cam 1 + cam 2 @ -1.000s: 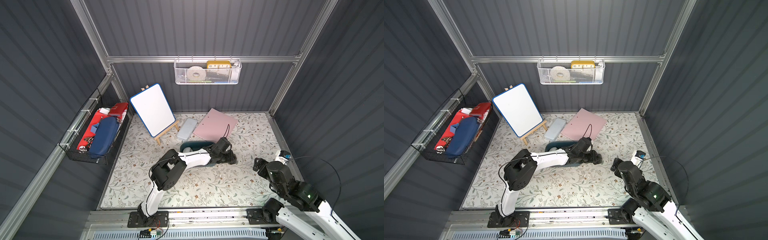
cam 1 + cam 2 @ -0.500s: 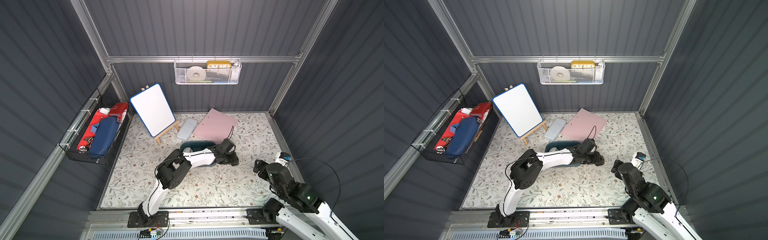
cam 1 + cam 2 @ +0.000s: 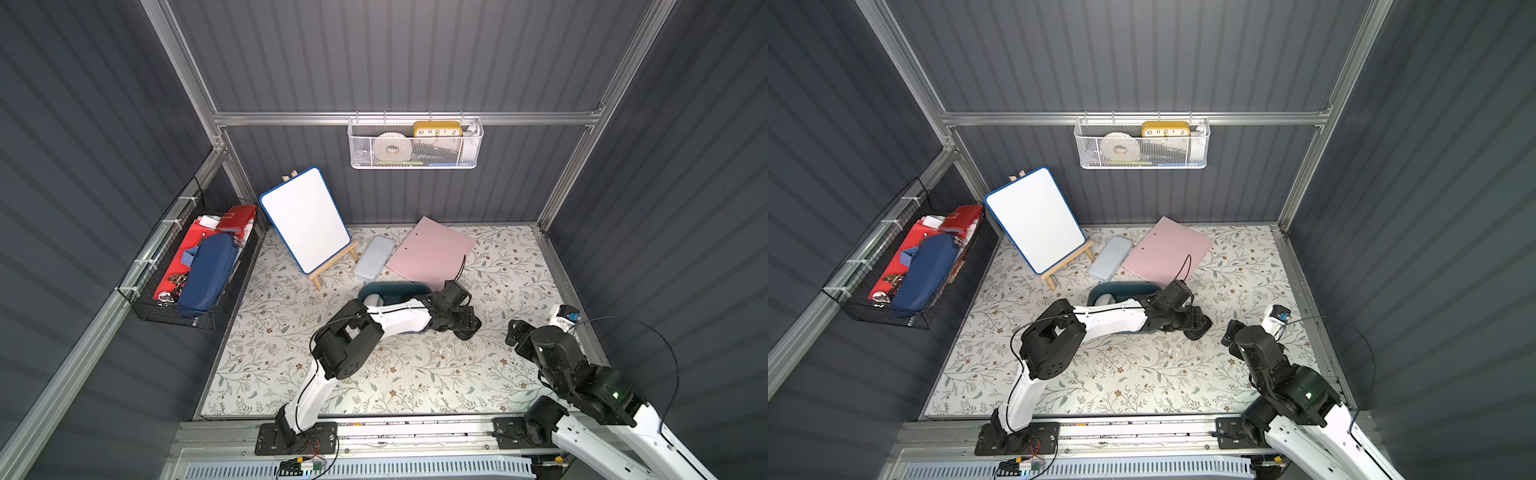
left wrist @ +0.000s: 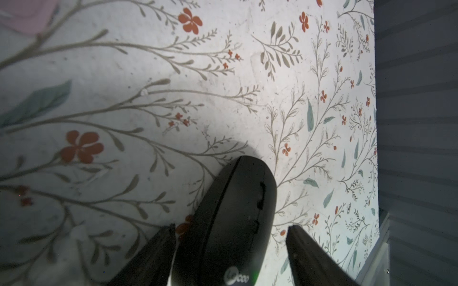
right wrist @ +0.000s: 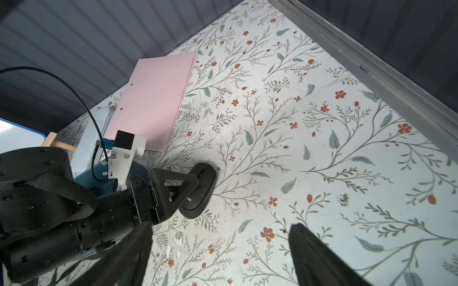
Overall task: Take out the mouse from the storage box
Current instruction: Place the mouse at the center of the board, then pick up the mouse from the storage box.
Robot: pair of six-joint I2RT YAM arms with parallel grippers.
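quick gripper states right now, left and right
left gripper: open, black mouse between the jaws, not gripped
right gripper: open, holding nothing

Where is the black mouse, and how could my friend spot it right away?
Look at the flowery mat and find the teal box in its middle. Right beside the box, on the mat, lies the black mouse, between the open fingers of the left gripper. It is dark and out of the box, while the pale mouse sits inside.
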